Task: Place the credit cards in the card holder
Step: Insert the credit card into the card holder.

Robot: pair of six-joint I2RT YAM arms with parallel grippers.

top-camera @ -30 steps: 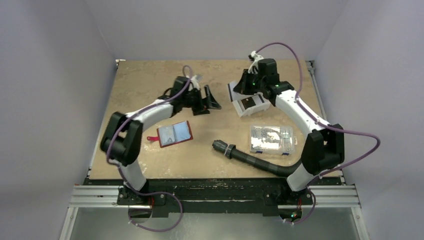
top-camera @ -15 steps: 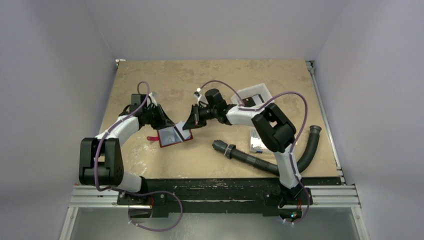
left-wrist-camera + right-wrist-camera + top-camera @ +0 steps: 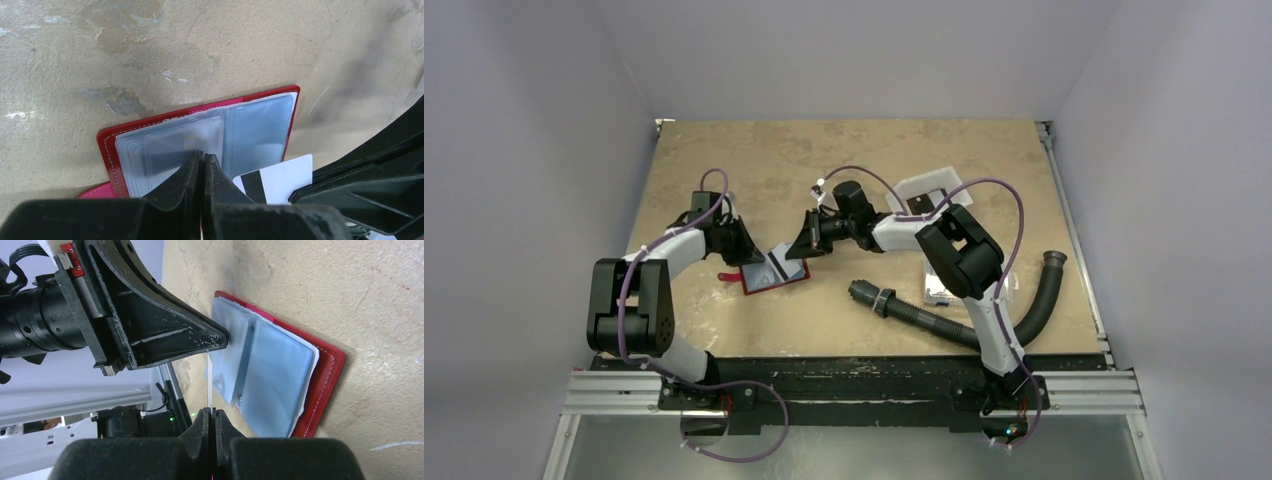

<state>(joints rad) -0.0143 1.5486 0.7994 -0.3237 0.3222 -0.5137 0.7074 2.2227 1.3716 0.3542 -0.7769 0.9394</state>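
Note:
The red card holder [image 3: 776, 274] lies open on the table, its clear sleeves [image 3: 255, 127] facing up. My left gripper [image 3: 202, 156] is shut with its tips pinching the edge of a left-hand sleeve [image 3: 227, 355]; its black fingers [image 3: 200, 337] come in from the left in the right wrist view. My right gripper [image 3: 212, 412] is shut on a credit card [image 3: 287, 174], white with a black stripe. That card is held tilted over the holder's open sleeves [image 3: 280, 380]. In the top view the two grippers [image 3: 746, 250] [image 3: 804, 245] face each other over the holder.
A white tray [image 3: 924, 188] sits behind the right arm. A clear compartment box [image 3: 936, 287] is mostly hidden under that arm. A black corrugated hose [image 3: 914, 312] runs along the front right and curls up at its far end [image 3: 1052, 262].
Both arms came from the back of the table down to the card holder. The left gripper went from wide open to shut at the sleeves. The tray and hose stayed about where they were.

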